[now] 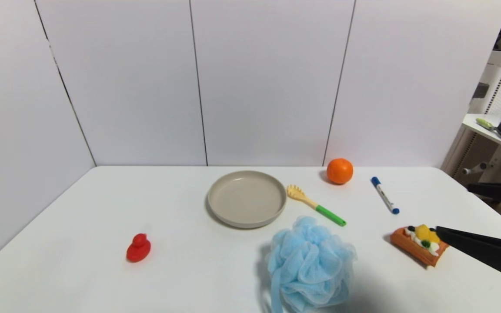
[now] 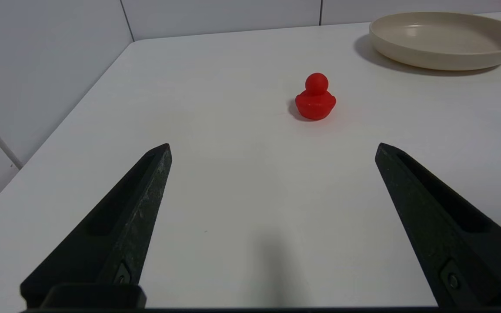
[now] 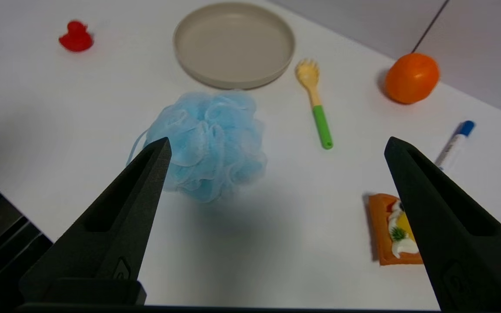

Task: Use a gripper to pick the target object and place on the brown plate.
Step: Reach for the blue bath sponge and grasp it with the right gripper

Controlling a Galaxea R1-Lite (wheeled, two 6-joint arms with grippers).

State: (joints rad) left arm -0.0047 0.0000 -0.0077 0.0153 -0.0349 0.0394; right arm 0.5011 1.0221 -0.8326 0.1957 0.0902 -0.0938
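Observation:
The fluffy light blue bath pouf (image 1: 309, 265) lies on the white table near the front, just in front of the round greyish-beige plate (image 1: 247, 198), which is empty. In the right wrist view the pouf (image 3: 209, 143) and the plate (image 3: 234, 43) lie ahead of my right gripper (image 3: 277, 143), which is open, empty and above the table to the right of the pouf. Both of its black fingers (image 1: 481, 248) reach in from the right edge of the head view. My left gripper (image 2: 273, 148) is open and empty, well above the table's left part.
An orange ball (image 1: 339, 171), a blue-capped marker (image 1: 385, 195) and a yellow-green fork (image 1: 315, 204) lie behind the pouf. A toy waffle (image 1: 420, 244) sits under my right finger. A red duck (image 1: 138, 248) stands at the left. White walls close off the back and left.

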